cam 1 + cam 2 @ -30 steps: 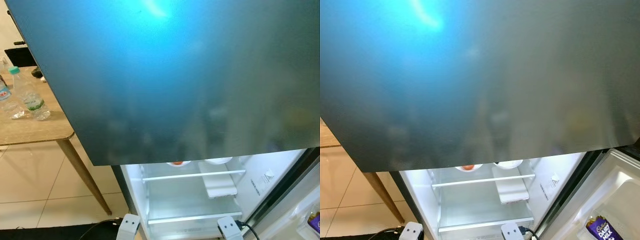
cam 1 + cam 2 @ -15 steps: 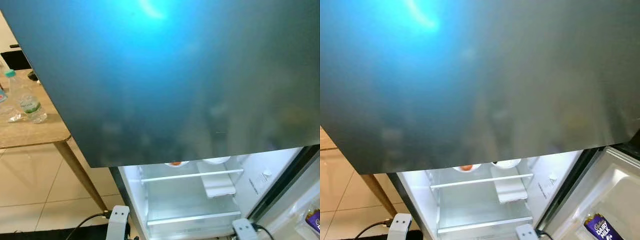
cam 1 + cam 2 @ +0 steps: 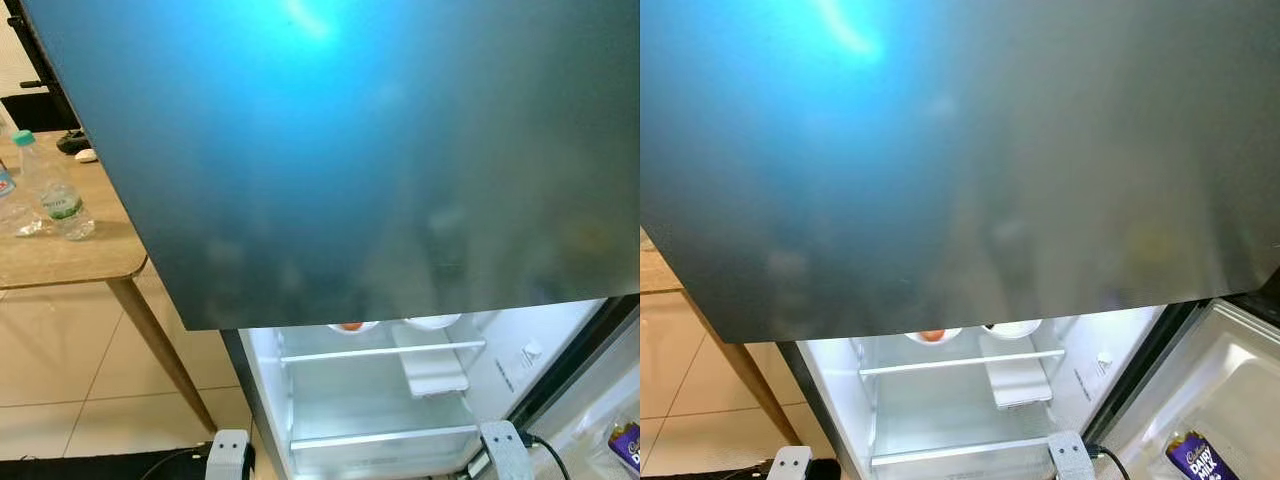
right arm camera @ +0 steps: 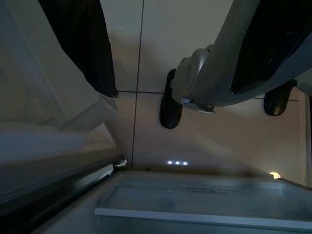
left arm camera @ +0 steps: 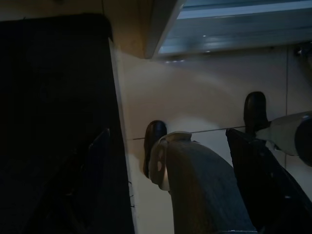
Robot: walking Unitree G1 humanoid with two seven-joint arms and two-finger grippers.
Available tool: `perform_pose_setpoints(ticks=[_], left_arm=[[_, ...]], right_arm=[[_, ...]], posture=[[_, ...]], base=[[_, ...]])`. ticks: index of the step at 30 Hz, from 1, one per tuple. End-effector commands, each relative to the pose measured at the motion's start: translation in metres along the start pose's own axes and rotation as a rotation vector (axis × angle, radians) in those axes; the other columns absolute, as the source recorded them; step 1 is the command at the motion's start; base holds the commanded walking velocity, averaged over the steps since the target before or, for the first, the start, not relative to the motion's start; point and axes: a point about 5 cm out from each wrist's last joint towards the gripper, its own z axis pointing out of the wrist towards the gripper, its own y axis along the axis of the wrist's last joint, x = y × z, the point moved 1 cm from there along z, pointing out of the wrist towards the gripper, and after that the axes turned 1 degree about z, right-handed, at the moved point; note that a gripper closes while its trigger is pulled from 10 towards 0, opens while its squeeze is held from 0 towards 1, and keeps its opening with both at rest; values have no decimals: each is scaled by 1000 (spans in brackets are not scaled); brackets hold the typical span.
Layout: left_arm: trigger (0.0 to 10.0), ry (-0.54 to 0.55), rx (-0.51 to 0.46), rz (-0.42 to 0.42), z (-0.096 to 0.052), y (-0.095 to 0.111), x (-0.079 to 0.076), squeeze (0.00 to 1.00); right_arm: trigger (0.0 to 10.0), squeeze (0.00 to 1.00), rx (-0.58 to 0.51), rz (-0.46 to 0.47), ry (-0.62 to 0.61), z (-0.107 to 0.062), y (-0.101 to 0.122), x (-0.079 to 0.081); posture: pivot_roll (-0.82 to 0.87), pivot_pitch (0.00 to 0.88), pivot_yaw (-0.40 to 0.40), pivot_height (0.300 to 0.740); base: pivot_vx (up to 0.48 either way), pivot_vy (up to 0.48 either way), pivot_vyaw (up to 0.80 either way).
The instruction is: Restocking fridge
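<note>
The fridge stands right before me, its dark upper door [image 3: 360, 150] shut. Below it the lit lower compartment [image 3: 380, 400] is open, with glass shelves, a white tray [image 3: 435, 372] and two bowls [image 3: 350, 326] at the top, one holding something orange. A purple chocolate bar [image 3: 1200, 462] sits in the open door's bin at the right. A water bottle [image 3: 55, 190] stands on the wooden table [image 3: 70, 260] to the left. My left gripper [image 5: 168, 134] and right gripper [image 4: 173, 91] hang low, pointing at the floor. Both are open and hold nothing.
The silver wrists [image 3: 228, 455] [image 3: 503, 450] show at the bottom edge, either side of the fridge opening. A slanted table leg [image 3: 160, 345] stands left of the fridge on the tiled floor. A black mat [image 5: 53, 122] lies on the floor by my feet [image 4: 170, 109].
My two wrists have spread apart at the bottom edge, the left one going left and the right one going right. The view has shifted slightly; the fridge contents are unchanged.
</note>
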Motion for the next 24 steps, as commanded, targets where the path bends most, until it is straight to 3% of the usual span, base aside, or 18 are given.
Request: perform_pose_setpoints(ticks=[1, 6, 10, 14, 18, 21, 24], left_arm=[[10000, 10, 27, -21, -1, -8, 1, 0], [10000, 15, 22, 0, -1, -4, 4, 0], [10000, 73, 4, -102, -2, -3, 12, 0], [10000, 110, 1, -107, -5, -1, 24, 0], [10000, 102, -3, -90, -5, 2, 26, 0], [10000, 86, 3, -6, -4, 7, 26, 0], [10000, 73, 10, -16, -4, 4, 22, 0]], right_arm=[[10000, 0, 16, 20, -9, -1, -8, 0], [10000, 0, 43, 38, -6, -3, -22, 2], [10000, 0, 91, 98, -58, -7, -41, 0], [10000, 0, 85, 104, -56, -6, -40, 4], [10000, 0, 75, 113, -52, -5, -37, 6], [10000, 0, 54, 117, -53, -3, -27, 8], [10000, 0, 41, 98, -34, -1, -21, 12]], posture=[[-55, 0, -9, 740], [-36, 0, -14, 740], [-41, 0, -9, 740], [-36, 0, 12, 740], [-28, 0, 1, 740], [-28, 0, -12, 740], [-41, 0, -13, 740]], base=[[0, 0, 0], [0, 0, 0], [0, 0, 0], [0, 0, 0], [0, 0, 0], [0, 0, 0], [0, 0, 0]])
